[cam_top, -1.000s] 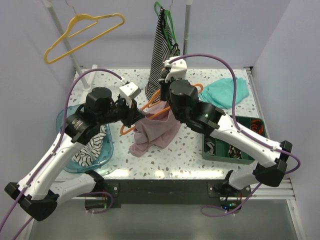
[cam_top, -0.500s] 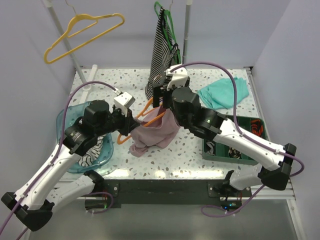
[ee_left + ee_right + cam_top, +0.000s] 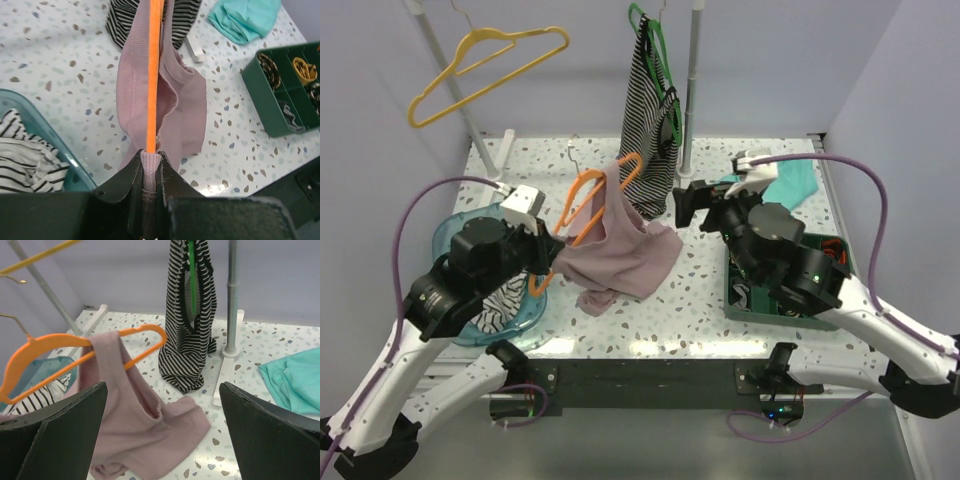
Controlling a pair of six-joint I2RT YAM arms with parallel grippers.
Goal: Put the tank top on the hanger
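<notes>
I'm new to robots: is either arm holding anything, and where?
The left gripper pinches one end of the hanger, with tank top fabric in the same pinch. The right gripper is open and empty.

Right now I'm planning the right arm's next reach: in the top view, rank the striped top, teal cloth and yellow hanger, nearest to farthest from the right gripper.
1. Striped top, hanging close on the left of the right gripper.
2. Teal cloth, lying to its right.
3. Yellow hanger, far rear left.
</notes>
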